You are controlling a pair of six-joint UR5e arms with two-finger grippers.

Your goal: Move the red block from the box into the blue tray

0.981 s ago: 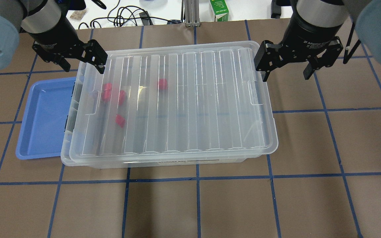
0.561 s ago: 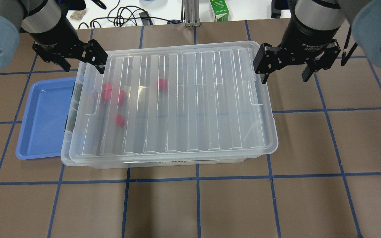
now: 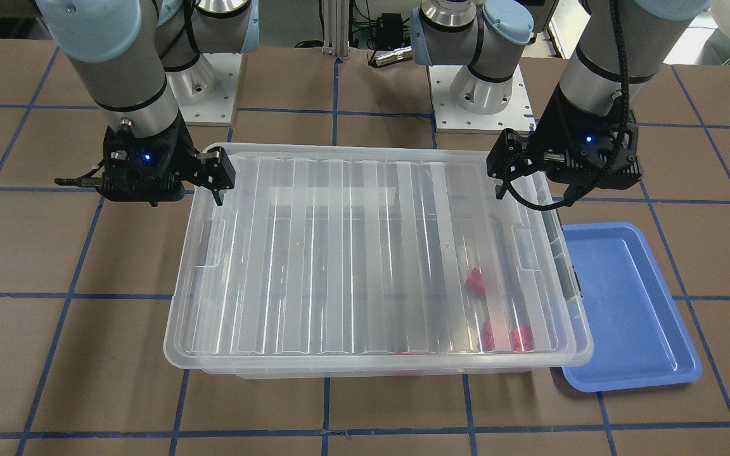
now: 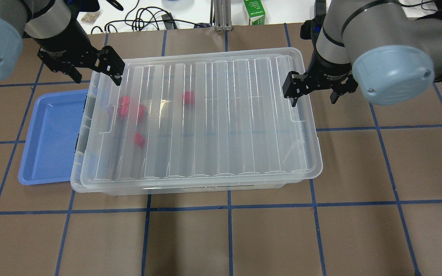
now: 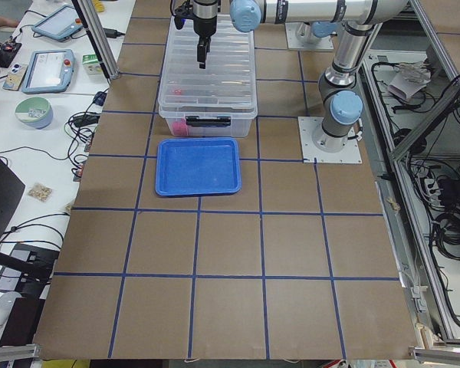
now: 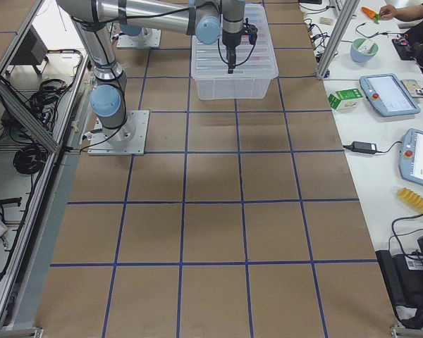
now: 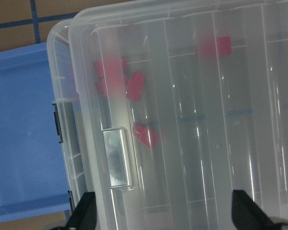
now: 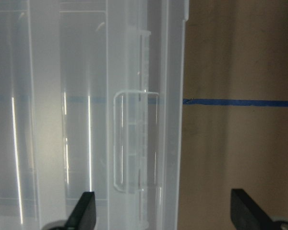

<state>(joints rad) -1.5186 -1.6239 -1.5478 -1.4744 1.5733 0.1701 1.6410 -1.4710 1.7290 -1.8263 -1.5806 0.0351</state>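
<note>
The box is a clear bin with its ribbed lid on. Several red blocks lie inside at its left end; they also show through the lid in the left wrist view. The blue tray sits empty against the box's left end. My left gripper is open above the box's far left corner. My right gripper is open and is still well above the box's right rim near its far corner. In the right wrist view the rim and the lid's tab show between its fingers.
Brown paper with blue tape lines covers the table. Cables and a green carton lie beyond the far edge. Dark latches sit on the box end facing the tray. A tablet and bowl rest on a side bench.
My right gripper has moved left and toward the box's right rim, and its elbow has swung into the overhead view. My left gripper, the box and the blocks have not moved.
</note>
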